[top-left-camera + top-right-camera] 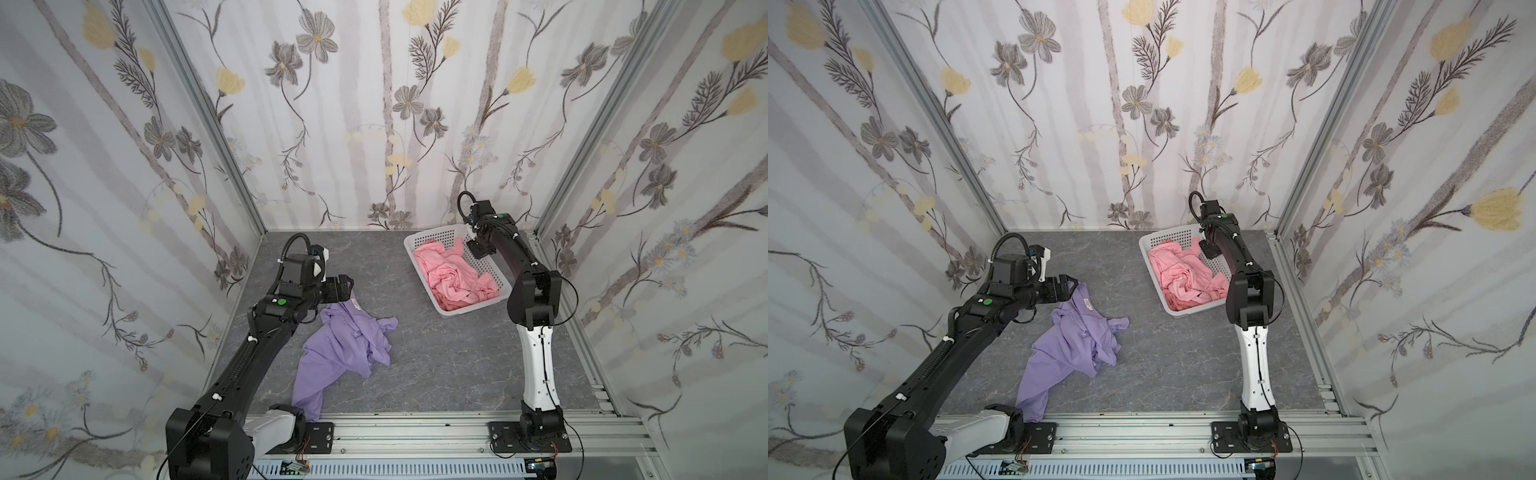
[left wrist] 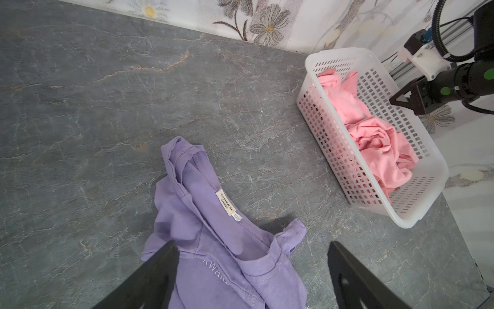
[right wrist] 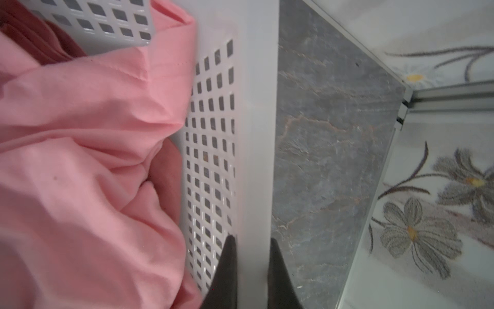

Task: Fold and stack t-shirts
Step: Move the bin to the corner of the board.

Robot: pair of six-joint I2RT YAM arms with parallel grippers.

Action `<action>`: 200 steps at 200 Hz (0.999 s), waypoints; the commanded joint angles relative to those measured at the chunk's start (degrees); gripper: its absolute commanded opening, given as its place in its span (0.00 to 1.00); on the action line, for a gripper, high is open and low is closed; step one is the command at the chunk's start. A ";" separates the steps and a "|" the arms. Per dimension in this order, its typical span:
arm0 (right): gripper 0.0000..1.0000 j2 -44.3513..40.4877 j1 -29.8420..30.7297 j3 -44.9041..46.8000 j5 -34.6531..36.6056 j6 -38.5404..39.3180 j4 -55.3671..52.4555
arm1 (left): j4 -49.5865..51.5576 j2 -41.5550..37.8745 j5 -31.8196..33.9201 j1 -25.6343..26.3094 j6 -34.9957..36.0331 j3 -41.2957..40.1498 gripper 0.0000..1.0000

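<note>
The rim of the white basket [image 3: 211, 133] is clamped between the dark fingers [image 3: 224, 267] of the right pincer [image 3: 251, 240]. A crumpled pink garment [image 3: 80, 133] is contained inside; the grey counter [image 3: 334, 133] is seen alongside.

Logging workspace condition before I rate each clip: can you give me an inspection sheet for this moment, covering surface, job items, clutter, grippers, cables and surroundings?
Surface: grey stone-patterned table.
Job's things: purple t-shirt crumpled on the table, neck label showing, one end reaching the front edge; pink garment bunched inside the white basket.
Clutter: nothing seen.
Grippers: left gripper open over the purple t-shirt, holding nothing; right gripper shut on the white basket's rim, one finger inside, one outside.
Cables: black hose loops at both wrists, clear of the cloth; thin wires at the arm bases.
Surroundings: floral walls, aluminium frame rails.
</note>
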State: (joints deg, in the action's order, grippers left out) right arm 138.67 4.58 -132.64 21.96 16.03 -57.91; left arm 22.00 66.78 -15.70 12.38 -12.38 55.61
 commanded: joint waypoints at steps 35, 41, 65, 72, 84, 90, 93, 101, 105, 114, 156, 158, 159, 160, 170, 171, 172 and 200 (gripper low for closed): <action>0.42 -3.15 -7.73 1.27 12.07 -9.09 -12.05 | -1.61 -0.16 -0.01 0.01 0.40 -0.16 0.90; 0.55 -3.76 -7.83 0.93 9.77 -8.92 -12.05 | -1.61 -0.16 0.03 0.01 0.51 -0.24 0.90; 0.66 -6.37 -7.12 -0.96 -0.08 -9.15 -11.79 | -1.83 0.31 0.14 0.01 0.70 -0.11 0.91; 0.68 -7.05 -6.53 -1.61 -1.94 -9.65 -11.79 | -2.03 0.57 0.10 0.01 0.68 0.00 0.91; 0.72 -8.26 -4.99 -2.36 -5.72 -9.40 -11.66 | -2.34 0.93 0.01 0.01 0.48 0.11 0.91; 0.74 -8.63 -4.05 -2.89 -6.17 -9.55 -11.70 | -2.54 1.06 0.05 0.01 0.28 0.06 0.92; 0.75 -8.87 -3.57 -3.03 -6.69 -9.61 -11.72 | -2.69 1.14 -0.02 0.07 0.26 0.03 0.91; 0.76 -9.56 -2.03 -3.39 -11.23 -9.22 -11.63 | -2.97 1.24 -0.08 0.09 -0.01 -0.06 0.92; 0.77 -9.78 -1.20 -3.50 -13.67 -9.27 -11.70 | -3.24 1.35 -0.09 0.10 -0.15 -0.15 0.92; 0.78 -10.33 0.60 -3.50 -19.31 -10.56 -11.53 | -3.96 1.41 -0.07 0.10 -0.42 -0.46 0.92; 0.79 -8.10 9.73 -3.42 -37.10 -16.11 -11.29 | -5.05 2.30 0.13 0.19 -0.98 -0.77 0.91; 0.79 -7.90 10.23 -3.42 -37.39 -16.12 -11.27 | -5.08 2.34 0.14 0.19 -1.04 -0.77 0.91; 0.79 -7.89 10.47 -3.42 -37.54 -16.07 -11.26 | -5.10 2.36 0.15 0.19 -1.05 -0.77 0.91; 0.79 -7.85 10.68 -3.37 -37.70 -16.05 -11.26 | -5.16 2.37 0.15 0.19 -1.06 -0.77 0.91; 0.79 -7.21 12.81 -2.90 -38.92 -16.02 -11.23 | -5.16 2.47 0.13 0.19 -1.07 -0.78 0.92; 0.79 -7.16 12.90 -2.90 -39.05 -16.02 -11.25 | -5.14 2.47 0.14 0.19 -1.07 -0.82 0.92; 0.79 -7.08 13.17 -2.89 -39.12 -16.03 -11.25 | -5.09 2.47 0.14 0.19 -1.07 -0.84 0.92; 0.80 -6.11 17.45 -0.55 -40.41 -15.88 -11.34 | -5.06 2.48 0.47 0.36 -0.89 -1.04 0.92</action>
State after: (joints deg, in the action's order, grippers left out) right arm 132.16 19.88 -134.85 -14.02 1.34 -68.34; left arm 18.59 69.17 -15.68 12.60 -13.10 54.78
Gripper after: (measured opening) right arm 0.795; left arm 0.914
